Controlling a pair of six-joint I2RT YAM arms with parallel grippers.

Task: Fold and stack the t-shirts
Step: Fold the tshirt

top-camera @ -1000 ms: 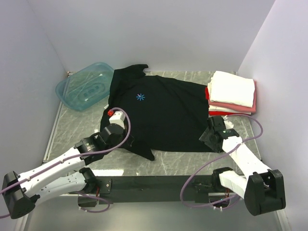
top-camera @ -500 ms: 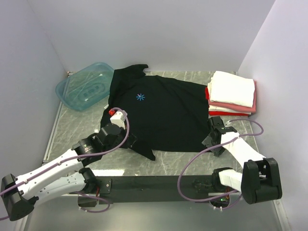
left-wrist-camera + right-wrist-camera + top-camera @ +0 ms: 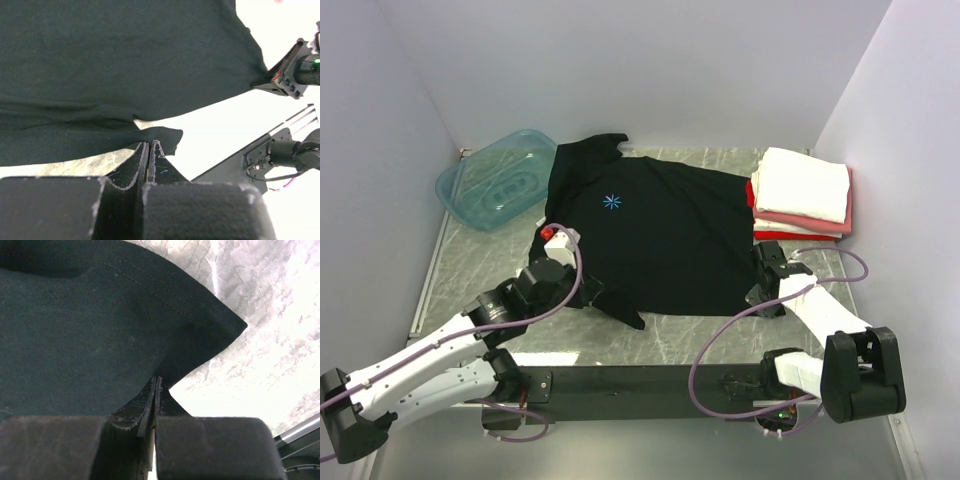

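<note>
**A:** Where is the black t-shirt (image 3: pixel 660 235)?

**B:** It lies spread out on the marble table (image 3: pixel 670 345), collar toward the left, with its blue starburst (image 3: pixel 612 203) facing up. The far-left sleeve lies right at the teal tub (image 3: pixel 495 180).

**A:** And the left gripper (image 3: pixel 149 144)?

**B:** It is raised at the near-left hem. In its wrist view the 2 fingers are pressed together, with a small fold of black cloth pinched at the tips.

**A:** What about the right gripper (image 3: pixel 156 381)?

**B:** It is low at the near-right corner. The jaws are closed on the hem, and the pointed corner of the cloth juts out to the right over the marble.

**A:** Where are the other shirts?

**B:** There are at least 4 folded ones in a pile at the far right of the table. A white shirt (image 3: pixel 805 183) is on top, the pink shirt (image 3: pixel 800 219) is under it, then another white one, and the red shirt (image 3: pixel 772 235) is at the bottom. The pile sits just beside the black t-shirt's right edge.
</note>
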